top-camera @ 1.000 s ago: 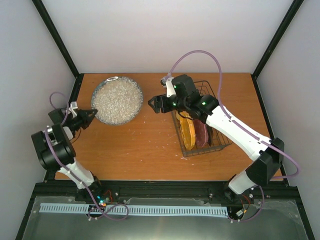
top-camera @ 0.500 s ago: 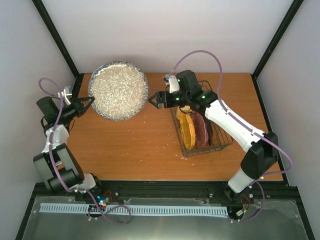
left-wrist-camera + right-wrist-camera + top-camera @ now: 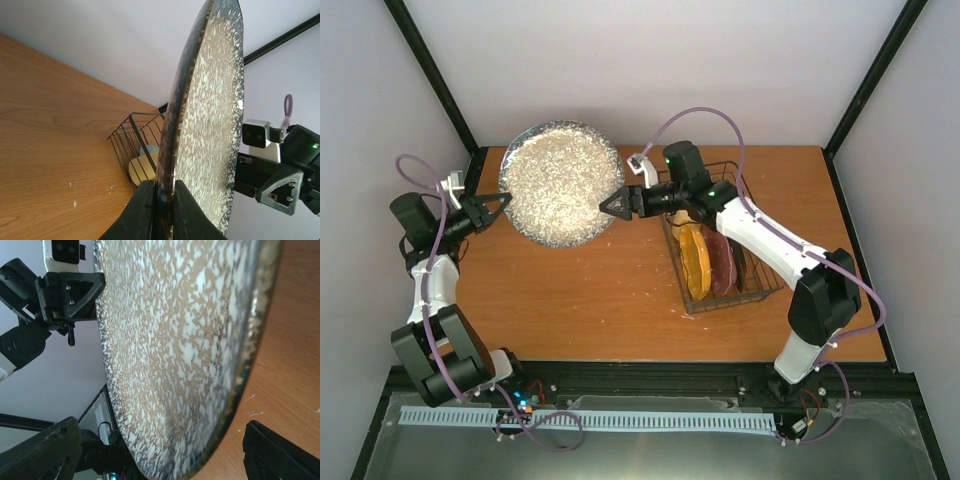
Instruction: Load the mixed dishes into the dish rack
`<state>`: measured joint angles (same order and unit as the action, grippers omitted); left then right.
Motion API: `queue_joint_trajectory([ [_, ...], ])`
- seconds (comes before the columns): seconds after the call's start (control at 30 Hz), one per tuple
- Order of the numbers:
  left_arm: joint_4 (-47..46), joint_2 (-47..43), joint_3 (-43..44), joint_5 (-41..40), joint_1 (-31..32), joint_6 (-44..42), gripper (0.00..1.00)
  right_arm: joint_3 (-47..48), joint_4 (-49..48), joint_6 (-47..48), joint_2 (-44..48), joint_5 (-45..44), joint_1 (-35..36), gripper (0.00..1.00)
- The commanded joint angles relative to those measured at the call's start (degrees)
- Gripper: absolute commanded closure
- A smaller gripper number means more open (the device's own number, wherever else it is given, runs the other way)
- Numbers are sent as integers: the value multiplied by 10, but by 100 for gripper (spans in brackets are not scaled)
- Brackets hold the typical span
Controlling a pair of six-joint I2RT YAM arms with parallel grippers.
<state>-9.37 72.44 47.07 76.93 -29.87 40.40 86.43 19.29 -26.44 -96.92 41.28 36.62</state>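
The large grey speckled plate [image 3: 560, 183] is held up off the table, tilted slightly. My left gripper [image 3: 503, 204] is shut on its left rim; in the left wrist view both fingers [image 3: 141, 210] pinch the dark rim of the plate [image 3: 210, 110]. My right gripper [image 3: 612, 205] is open at the plate's right rim. In the right wrist view its gripper [image 3: 160, 427] has one finger on each side of the plate [image 3: 175, 340], not touching it. The dish rack [image 3: 760, 285] holds the orange-yellow plate [image 3: 694, 262] and the maroon-pink plate [image 3: 722, 266] upright.
The rack [image 3: 125, 137] shows behind the plate in the left wrist view, with a yellow dish [image 3: 142, 169] and a pale green one [image 3: 150, 150] inside. The wooden table [image 3: 600, 300] has dark frame posts at its back corners. Walls close in on both sides.
The left arm has lifted the grey plate off the table and tilted it slightly. The right gripper has edged left to the plate's right rim.
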Motion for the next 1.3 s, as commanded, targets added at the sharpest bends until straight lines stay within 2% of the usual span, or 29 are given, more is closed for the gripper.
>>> queue_joint_trajectory([
  [0.0,-55,-39,20,52,0,52,99,18,-40,-15,-17,46,0,14],
  [0.2,-85,-52,6,45,21,78,99,10,-144,-70,-34,107,0,28],
  [0.37,-102,-56,-10,18,61,90,99,3,-232,-123,-44,142,1,52],
  [0.5,-130,-54,-27,-1,85,108,99,-19,-314,-165,-43,174,2,66],
  [0.53,-138,-54,-30,-5,90,113,99,-25,-335,-175,-42,182,2,74],
  [0.57,-145,-53,-32,-8,95,117,99,-30,-349,-182,-42,186,2,88],
  [0.6,-146,-52,-33,-11,98,118,99,-33,-359,-186,-40,187,2,96],
  [0.77,-125,-46,-25,-27,103,96,99,-46,-366,-187,-26,182,2,97],
  [0.87,-63,-42,-9,-44,104,55,93,-44,-349,-179,-17,169,2,97],
  [1.0,7,-39,8,-72,104,4,68,-43,-318,-173,-6,137,1,97],
  [1.1,37,-39,14,-87,104,-21,42,-46,-314,-176,-1,124,-1,97],
  [1.13,46,-38,16,-91,104,-28,15,-48,-315,-177,1,121,-1,97],
  [1.17,59,-38,20,-101,104,-35,2,-49,-314,-178,2,117,-2,97],
  [1.27,101,-46,34,-163,104,-62,0,-54,-310,-175,7,100,-2,97],
])
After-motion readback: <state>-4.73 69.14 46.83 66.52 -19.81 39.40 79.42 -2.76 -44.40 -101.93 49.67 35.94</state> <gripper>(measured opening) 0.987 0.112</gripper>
